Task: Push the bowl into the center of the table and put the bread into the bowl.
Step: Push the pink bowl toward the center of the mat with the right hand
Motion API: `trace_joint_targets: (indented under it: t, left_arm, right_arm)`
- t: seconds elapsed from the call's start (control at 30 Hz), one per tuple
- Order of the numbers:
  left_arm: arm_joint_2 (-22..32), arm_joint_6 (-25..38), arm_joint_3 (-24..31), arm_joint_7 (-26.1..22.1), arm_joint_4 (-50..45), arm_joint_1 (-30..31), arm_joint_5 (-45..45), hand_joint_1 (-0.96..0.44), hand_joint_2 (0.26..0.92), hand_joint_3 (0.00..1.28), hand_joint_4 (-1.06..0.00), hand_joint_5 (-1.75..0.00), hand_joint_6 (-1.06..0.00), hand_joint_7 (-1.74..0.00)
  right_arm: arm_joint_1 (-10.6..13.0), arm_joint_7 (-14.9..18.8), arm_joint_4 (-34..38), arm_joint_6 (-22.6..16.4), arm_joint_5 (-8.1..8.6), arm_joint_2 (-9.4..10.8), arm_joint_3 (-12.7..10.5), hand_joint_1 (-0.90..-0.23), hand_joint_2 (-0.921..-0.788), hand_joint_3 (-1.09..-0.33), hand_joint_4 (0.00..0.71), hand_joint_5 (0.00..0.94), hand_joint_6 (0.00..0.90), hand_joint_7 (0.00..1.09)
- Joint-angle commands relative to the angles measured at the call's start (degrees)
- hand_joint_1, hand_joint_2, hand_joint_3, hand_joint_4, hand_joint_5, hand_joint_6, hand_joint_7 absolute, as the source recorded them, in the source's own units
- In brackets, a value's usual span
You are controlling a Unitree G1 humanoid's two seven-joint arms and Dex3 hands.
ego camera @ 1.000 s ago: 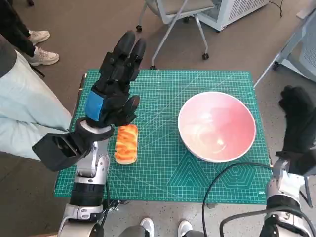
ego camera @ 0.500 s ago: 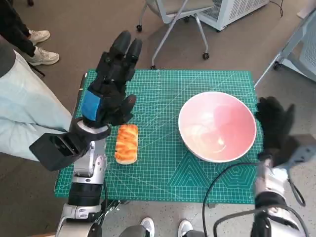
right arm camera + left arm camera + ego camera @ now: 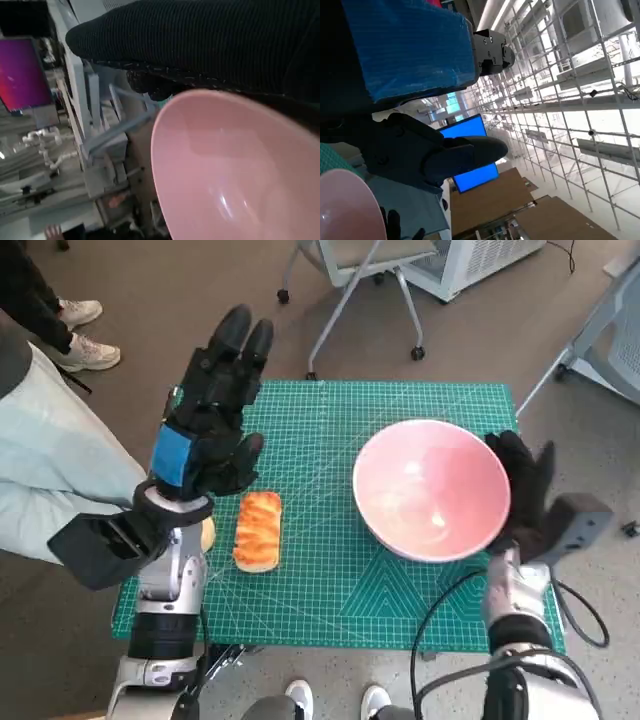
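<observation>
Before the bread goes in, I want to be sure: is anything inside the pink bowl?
The pink bowl shows only its bare glossy inside in the head and right wrist views. The bread lies outside on the green mat. The mat under the bowl is covered.

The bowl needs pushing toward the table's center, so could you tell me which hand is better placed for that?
The right hand: it sits against the pink bowl's outer rim, away from centre. The left hand is raised above the bread.
</observation>
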Motion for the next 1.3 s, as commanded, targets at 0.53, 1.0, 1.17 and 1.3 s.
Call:
trace_joint_targets:
  t: [0.53, 1.0, 1.17, 1.3]
  left_arm:
    - [1.0, -0.2, 1.8, 2.3, -3.5, 3.6, 0.5, -0.63, 0.921, 0.58, -0.06, -0.01, -0.01, -0.23]
    - [0.7, -1.6, 1.7, 4.4, -3.0, 4.1, 2.2, -0.63, 0.921, 0.57, -0.09, -0.01, -0.02, -0.25]
    - [0.6, -2.1, 1.6, 4.8, -2.1, 3.8, 2.6, -0.63, 0.921, 0.57, -0.09, -0.01, -0.02, -0.25]
    - [0.3, -2.4, 1.4, 5.1, -1.3, 3.4, 3.0, -0.63, 0.921, 0.57, -0.09, -0.01, -0.02, -0.26]
  right_arm:
    - [-3.7, 2.3, 2.3, 5.9, 0.47, 5.0, 0.0, -0.572, -0.921, -0.89, 0.078, 0.001, 0.163, 0.2]
    - [-5.8, 1.8, 2.3, 7.2, -0.18, 6.8, 0.0, -0.557, -0.921, -0.878, 0.068, 0.0, 0.158, 0.18]
    - [-5.8, 1.9, 2.2, 7.0, -0.68, 6.2, 0.3, -0.559, -0.921, -0.891, 0.068, 0.001, 0.155, 0.17]
    - [-5.7, 2.1, 2.2, 6.6, -0.79, 5.6, 0.4, -0.564, -0.921, -0.894, 0.069, 0.001, 0.153, 0.17]
